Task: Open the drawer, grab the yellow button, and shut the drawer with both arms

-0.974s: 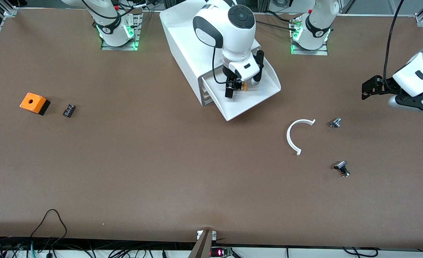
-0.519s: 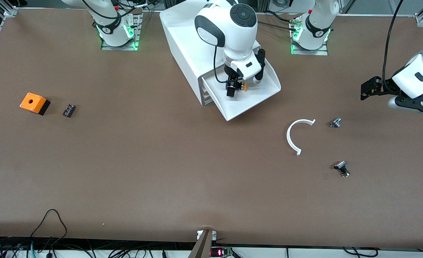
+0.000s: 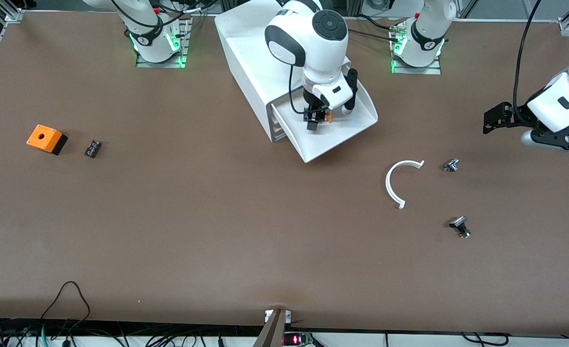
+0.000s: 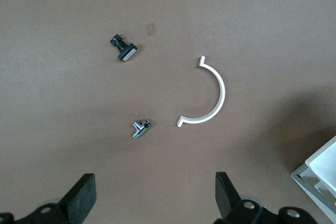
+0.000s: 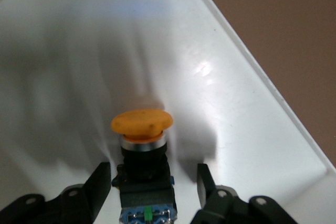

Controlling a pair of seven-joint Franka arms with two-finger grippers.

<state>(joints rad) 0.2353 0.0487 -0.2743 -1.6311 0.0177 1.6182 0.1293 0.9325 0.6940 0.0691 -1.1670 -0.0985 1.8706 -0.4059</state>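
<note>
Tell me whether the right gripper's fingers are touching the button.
Apart. The right wrist view shows white drawer floor between each of the fingers and the button body.

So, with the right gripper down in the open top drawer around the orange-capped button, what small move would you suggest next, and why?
Probably finish closing the right gripper before lifting. Its fingers flank the black body of the small orange-capped push button lying in the pulled-out white top drawer, with gaps visible on both sides, so no grip yet. The left gripper waits open over the brown table.
</note>
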